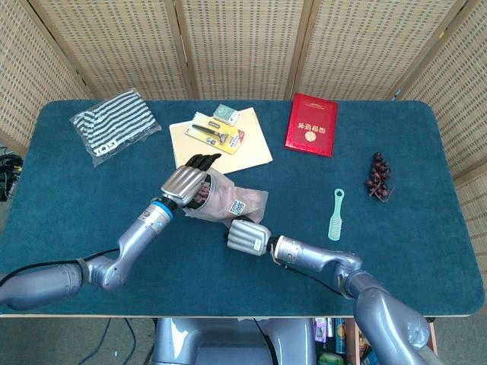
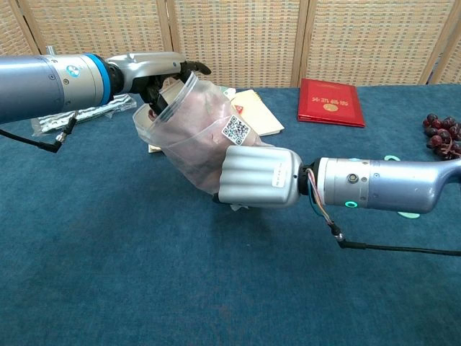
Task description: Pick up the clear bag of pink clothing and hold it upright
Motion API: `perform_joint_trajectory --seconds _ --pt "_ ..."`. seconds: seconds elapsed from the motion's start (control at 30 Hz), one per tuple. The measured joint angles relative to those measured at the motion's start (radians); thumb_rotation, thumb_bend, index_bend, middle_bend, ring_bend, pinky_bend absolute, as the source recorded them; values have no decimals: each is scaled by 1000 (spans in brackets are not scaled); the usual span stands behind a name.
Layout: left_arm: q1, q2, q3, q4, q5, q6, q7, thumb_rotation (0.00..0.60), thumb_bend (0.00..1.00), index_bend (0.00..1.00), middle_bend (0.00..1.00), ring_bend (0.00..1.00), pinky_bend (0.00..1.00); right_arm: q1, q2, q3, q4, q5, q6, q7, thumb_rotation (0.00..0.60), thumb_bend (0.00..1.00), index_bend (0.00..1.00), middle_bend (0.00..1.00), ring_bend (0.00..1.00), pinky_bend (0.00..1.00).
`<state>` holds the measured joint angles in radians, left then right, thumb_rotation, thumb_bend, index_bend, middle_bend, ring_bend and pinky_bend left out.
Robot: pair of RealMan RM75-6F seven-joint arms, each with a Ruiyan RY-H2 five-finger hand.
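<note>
Looking down from the head view, the clear bag of pink clothing [image 1: 228, 200] lies tilted near the middle of the blue table [image 1: 426, 251], between the two hands. The left hand [image 1: 185, 182] grips its upper-left end, dark fingers curled over the plastic; the right hand [image 1: 245, 236] is closed against its lower end. Just behind the bag sit a tan notebook [image 1: 255, 144] with a razor pack [image 1: 215, 135], and farther off a striped bagged garment [image 1: 116, 126], a red booklet [image 1: 311, 125], a green comb [image 1: 335, 214] and dark grapes [image 1: 377, 176]. Bare cloth stretches wide to the front left and front right.

From the chest view, the bag [image 2: 205, 130] slants up and leftward, its QR label [image 2: 235, 130] facing forward. The left hand [image 2: 160, 72] pinches its open top; the right hand [image 2: 258, 178] grips the lower part, fingers wrapped around it. Open table fills the foreground.
</note>
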<state>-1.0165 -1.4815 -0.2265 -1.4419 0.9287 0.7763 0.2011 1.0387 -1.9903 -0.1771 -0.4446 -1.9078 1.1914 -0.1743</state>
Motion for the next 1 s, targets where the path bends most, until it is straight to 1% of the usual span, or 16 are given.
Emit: perform_joint_trajectory --seconds 0.13,0.2,0.37,0.5,0.63,0.73,0.83,1.0 --pt "3 -1 -4 6 9 10 -7 600 430 671 0 0 0 -4 8 -7 2 -5 12 -2 600 637 713 883 780 994" --pt "9 5 -18 25 16 34 -19 600 430 672 0 0 0 -12 30 -16 4 -10 25 -4 600 644 716 885 780 994" --pt "25 71 -53 60 26 48 -65 600 430 673 0 0 0 -51 151 -42 -11 -19 67 -7 600 661 721 888 781 994" --pt "47 147 -75 68 34 52 -96 600 430 673 0 0 0 -92 258 -58 -40 -17 95 -15 600 663 721 889 781 994" --pt "82 229 -81 83 39 61 -115 600 430 673 0 0 0 -155 377 -75 -80 -8 122 -33 600 665 721 889 781 994" --pt "120 285 -78 101 44 62 -139 600 430 673 0 0 0 -206 444 -86 -119 0 139 -54 600 667 721 889 781 994" --pt "151 305 -70 125 43 59 -164 600 430 673 0 0 0 -241 469 -90 -140 9 148 -72 600 668 721 889 782 994" --pt "188 305 -46 148 61 50 -207 600 430 665 0 0 0 -273 471 -85 -148 16 158 -81 600 667 721 887 782 994"
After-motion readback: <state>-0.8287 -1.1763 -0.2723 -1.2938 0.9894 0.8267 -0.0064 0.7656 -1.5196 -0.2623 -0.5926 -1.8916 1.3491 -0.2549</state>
